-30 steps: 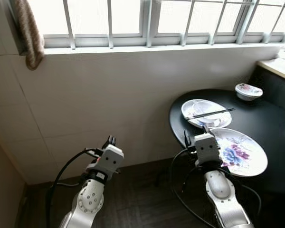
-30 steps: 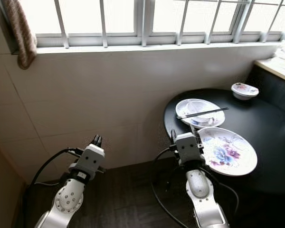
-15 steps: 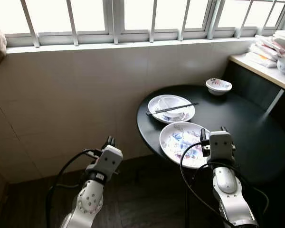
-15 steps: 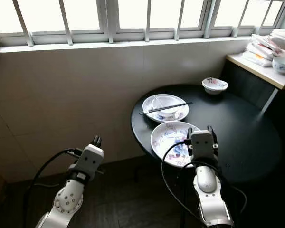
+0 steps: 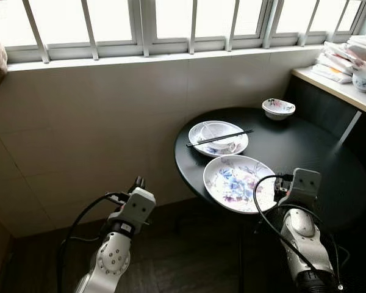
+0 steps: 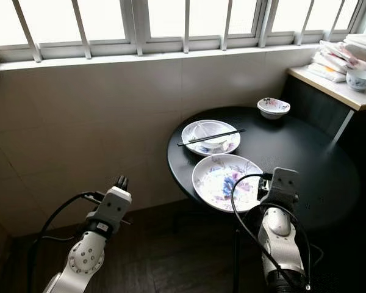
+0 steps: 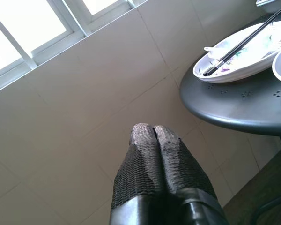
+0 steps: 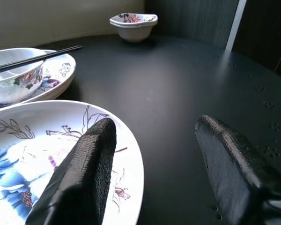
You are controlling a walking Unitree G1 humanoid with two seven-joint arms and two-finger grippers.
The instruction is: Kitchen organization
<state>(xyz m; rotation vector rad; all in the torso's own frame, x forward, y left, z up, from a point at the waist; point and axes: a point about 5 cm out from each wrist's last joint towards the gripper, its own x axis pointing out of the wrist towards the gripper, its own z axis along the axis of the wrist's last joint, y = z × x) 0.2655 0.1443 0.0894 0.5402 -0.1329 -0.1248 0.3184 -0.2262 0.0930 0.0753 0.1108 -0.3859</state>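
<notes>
Black round table [image 5: 305, 152] at centre right of the head views, below a barred window [image 5: 171, 24] across the top. Large floral plate [image 5: 239, 182] near the table's front edge; just behind it a second plate [image 5: 218, 138] carrying a small bowl [image 8: 14, 79], with black chopsticks [image 5: 219, 138] laid across. Small floral bowl [image 5: 279, 108] farther back, well apart from both plates. Right gripper [image 8: 154, 164] low over the table at lower right, fingers spread wide, one finger [image 8: 84, 173] over the large plate's rim, the other above bare tabletop; contact with the plate not discernible. Left gripper [image 7: 154, 133] at lower left, off the table, fingers pressed together on nothing, facing the tiled wall [image 7: 84, 93]. Stacked plastic packages and a bowl on a counter at upper right.
</notes>
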